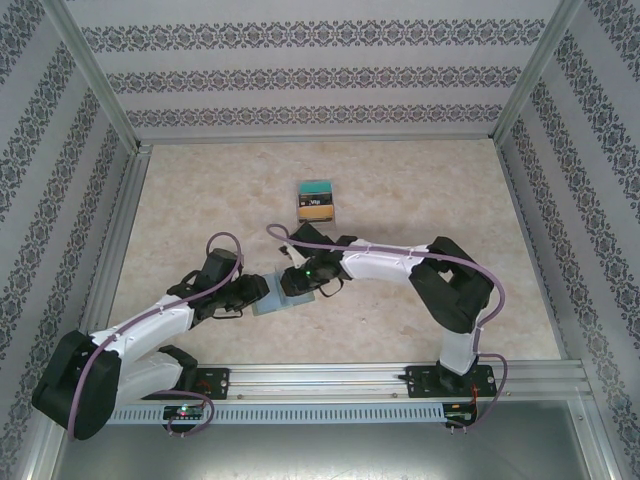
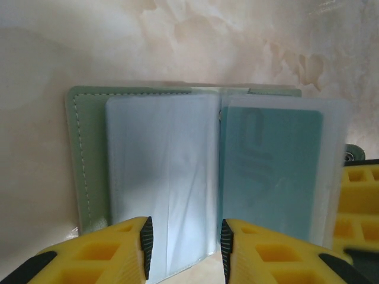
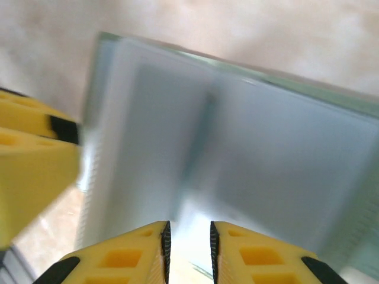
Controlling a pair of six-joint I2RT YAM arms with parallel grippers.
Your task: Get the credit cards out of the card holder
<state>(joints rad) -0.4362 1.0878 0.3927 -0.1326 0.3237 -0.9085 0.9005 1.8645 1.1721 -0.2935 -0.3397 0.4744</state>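
Two robot arms meet over an open card holder [image 2: 89,160] lying flat near the middle of a pale, marble-patterned table [image 1: 420,190]. The holder is a soft grey-green wallet with a stitched edge, and its glossy clear plastic sleeves are spread like pages. A teal card [image 2: 272,171] with paler print sits inside the right-hand sleeve, its rounded rectangle showing through the film; the left-hand sleeve looks empty. The left gripper [image 2: 185,248], with blocky yellow fingers and dark ribbed pads, stands spread at the holder's near edge, the lower border of the left sleeve lying in the gap between the pads. The right gripper [image 3: 188,248] comes in from the opposite side with its jaws only narrowly parted over the blurred, milky plastic; whether they nip the sleeve cannot be told. Well apart, farther up the table, a small clear tray holds a row of cards [image 1: 316,200], orange-brown with teal and a dark band.
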